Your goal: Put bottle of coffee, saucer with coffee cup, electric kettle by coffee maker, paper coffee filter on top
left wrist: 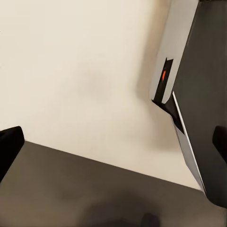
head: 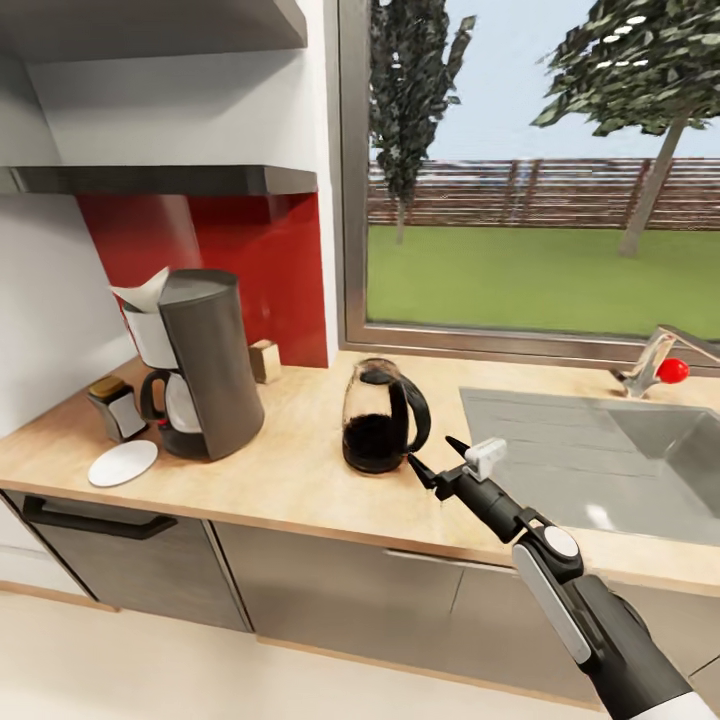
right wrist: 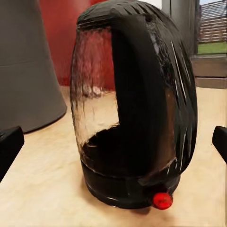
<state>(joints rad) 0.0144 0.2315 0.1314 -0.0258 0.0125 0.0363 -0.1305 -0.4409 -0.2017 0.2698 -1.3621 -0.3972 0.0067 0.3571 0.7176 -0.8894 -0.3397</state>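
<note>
Filter: white paper coffee filter (head: pixel 143 290) atop tall grey coffee maker (head: pixel 203 362).
Kettle: dark glass electric kettle (head: pixel 383 416) beside maker, placed.
Saucer: round white saucer (head: pixel 123 463) beside maker, cupless.
Right gripper (head: pixel 433 462): spread wide, empty, near kettle.

Coffee bottle (head: pixel 118 408) is in plain view beside coffee maker (head: pixel 205 362).

The right arm (head: pixel 590 610) is being shown in the head view as a chain of dark grey, rounded segments. A white strip is being carried along its forearm, and a round white cap is being displayed at the wrist joint. A small pale grey block is being borne near the right gripper (head: pixel 432 460), whose fingers (head: pixel 420 472) are being rendered as thin, black, pointed prongs.
</note>
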